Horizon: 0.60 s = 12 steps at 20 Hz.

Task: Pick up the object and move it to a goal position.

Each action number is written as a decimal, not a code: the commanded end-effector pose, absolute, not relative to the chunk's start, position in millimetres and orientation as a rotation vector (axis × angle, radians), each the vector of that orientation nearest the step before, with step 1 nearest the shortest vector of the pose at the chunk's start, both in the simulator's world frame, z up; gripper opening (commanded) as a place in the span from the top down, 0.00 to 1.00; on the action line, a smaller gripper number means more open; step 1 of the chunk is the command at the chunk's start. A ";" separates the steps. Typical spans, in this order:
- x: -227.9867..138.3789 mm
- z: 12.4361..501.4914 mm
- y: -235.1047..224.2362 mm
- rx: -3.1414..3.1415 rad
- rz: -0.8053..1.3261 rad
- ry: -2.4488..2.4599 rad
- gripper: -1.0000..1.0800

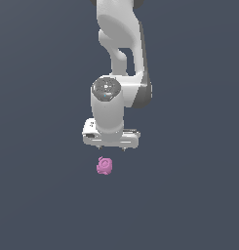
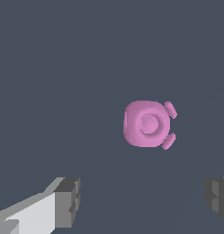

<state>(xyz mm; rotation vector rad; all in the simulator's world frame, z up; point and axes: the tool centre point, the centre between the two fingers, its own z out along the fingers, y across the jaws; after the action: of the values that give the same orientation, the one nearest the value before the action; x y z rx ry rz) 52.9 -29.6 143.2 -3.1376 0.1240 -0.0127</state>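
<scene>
1. A white robot arm reaches down from the top of the exterior view over a plain, dark grey-blue tabletop (image 1: 38, 195). Its hand (image 1: 111, 146) points straight down, which suits a grasp from above.

2. The object (image 1: 105, 166) is a small pink-magenta lump, roundish with short knobs, much smaller than the hand. In the exterior view it lies near the centre of the picture, at about 7 o'clock from the hand and just beside it, with a clear gap between the two.

3. The wrist view shows the same object (image 2: 148, 124) face on: a rounded block with a raised ring in the middle and two knobs sticking out at roughly 2 and 4 o'clock from its centre.

4. The hand (image 2: 143, 201) is spread wide and holds nothing. Its two dark finger pads (image 2: 67, 201) sit well apart at the edge of the wrist view, and the object is not between them; it lies beyond the line joining them.

5. The wide spread appears to be in readiness, leaving room for the knobbed shape to pass between the fingers.

6. Judged from this, the pick has not yet begun. The hand would likely need to centre over the object and then lower.

7. No goal marker can be seen in either view.
</scene>
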 end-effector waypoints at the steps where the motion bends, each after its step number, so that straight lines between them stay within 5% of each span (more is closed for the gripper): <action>1: 63.2 129.7 -38.9 -3.137 -0.009 0.148 0.04; 12: 86.0 92.8 -62.9 -3.135 -0.001 0.207 0.04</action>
<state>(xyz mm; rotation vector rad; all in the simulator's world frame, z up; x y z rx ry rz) 83.9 -61.1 95.6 -3.1349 0.2025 0.0002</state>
